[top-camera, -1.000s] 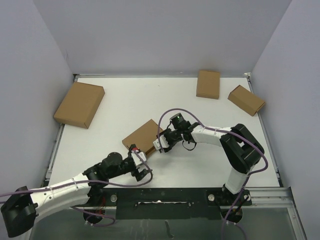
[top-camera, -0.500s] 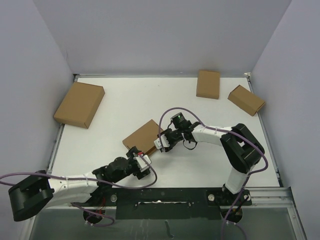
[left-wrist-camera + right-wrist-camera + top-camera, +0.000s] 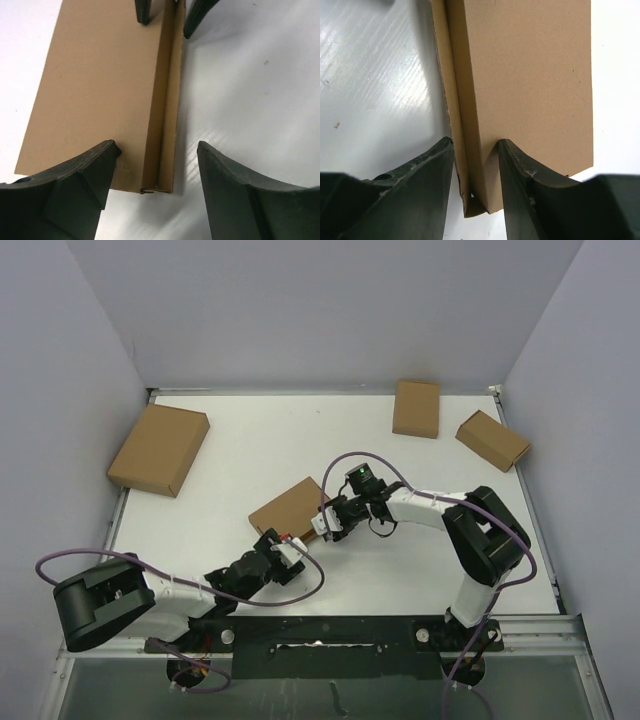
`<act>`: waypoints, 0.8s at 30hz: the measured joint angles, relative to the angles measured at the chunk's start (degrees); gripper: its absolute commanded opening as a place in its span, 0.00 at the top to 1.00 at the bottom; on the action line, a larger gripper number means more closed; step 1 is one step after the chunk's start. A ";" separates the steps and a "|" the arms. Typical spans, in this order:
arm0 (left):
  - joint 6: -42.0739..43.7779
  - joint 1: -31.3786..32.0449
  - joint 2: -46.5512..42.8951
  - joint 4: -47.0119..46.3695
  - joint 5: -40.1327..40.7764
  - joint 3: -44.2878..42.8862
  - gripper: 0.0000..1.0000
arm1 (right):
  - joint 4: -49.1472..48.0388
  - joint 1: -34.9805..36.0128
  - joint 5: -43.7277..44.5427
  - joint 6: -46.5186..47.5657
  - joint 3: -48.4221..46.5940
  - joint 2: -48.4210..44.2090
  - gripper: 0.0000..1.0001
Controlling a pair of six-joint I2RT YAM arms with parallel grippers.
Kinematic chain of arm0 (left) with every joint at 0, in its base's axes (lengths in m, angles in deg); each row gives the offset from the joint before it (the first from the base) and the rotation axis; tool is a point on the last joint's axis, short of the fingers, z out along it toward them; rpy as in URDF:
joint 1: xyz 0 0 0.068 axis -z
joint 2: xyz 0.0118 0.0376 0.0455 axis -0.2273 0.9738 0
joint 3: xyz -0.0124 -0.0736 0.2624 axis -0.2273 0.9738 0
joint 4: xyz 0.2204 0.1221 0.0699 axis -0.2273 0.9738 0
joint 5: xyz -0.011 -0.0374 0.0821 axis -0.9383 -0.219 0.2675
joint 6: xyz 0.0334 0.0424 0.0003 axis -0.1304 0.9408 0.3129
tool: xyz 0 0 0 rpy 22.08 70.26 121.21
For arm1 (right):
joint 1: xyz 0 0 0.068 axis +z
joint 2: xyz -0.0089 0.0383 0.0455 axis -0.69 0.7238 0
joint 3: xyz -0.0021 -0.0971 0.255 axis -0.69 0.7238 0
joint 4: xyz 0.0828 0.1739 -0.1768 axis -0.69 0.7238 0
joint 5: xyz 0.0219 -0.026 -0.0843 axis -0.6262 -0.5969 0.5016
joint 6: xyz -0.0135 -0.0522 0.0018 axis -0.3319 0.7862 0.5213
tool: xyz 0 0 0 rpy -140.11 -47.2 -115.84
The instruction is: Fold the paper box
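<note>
The paper box (image 3: 288, 508) lies closed and flat in the middle of the table, a brown mailer with a narrow front wall. My right gripper (image 3: 325, 527) is shut on the box's front edge at its right corner. In the right wrist view (image 3: 475, 141) one finger presses the front flap and the other rests on the lid (image 3: 530, 75). My left gripper (image 3: 283, 552) is open at the near left corner. In the left wrist view (image 3: 156, 147) its fingers straddle the front wall of the box (image 3: 100, 90) with a gap on each side.
A larger brown box (image 3: 160, 448) lies at the far left. Two smaller brown boxes (image 3: 416, 408) (image 3: 492, 439) lie at the far right. Grey walls close in the table on three sides. The right gripper's fingers (image 3: 144, 12) show at the top of the left wrist view.
My left arm has reached forward, bringing its open gripper up to the box's near corner. The box and the right gripper have shifted slightly to the right.
</note>
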 measured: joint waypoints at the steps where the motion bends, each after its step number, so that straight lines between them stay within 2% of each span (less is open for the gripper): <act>1: -0.02 0.00 0.83 -0.55 0.46 -0.33 0.42 | 0.04 -0.17 -0.07 0.00 0.00 0.00 0.61; 10: 0.09 -0.50 3.26 -3.26 3.37 -1.20 0.75 | 0.15 -0.31 -0.07 0.02 -0.11 0.00 0.62; 14: -0.04 -0.96 3.26 -3.50 3.45 -1.33 0.84 | 0.17 -0.33 -0.07 0.02 -0.13 0.00 0.62; 20: -0.13 -1.64 2.75 -3.19 1.97 -1.44 0.85 | 0.48 -0.35 -0.04 -0.13 -0.35 0.00 0.60; 24: -0.63 -1.88 0.11 -0.55 0.44 -1.44 0.64 | 0.98 -0.37 -0.39 -1.60 -0.57 0.00 0.49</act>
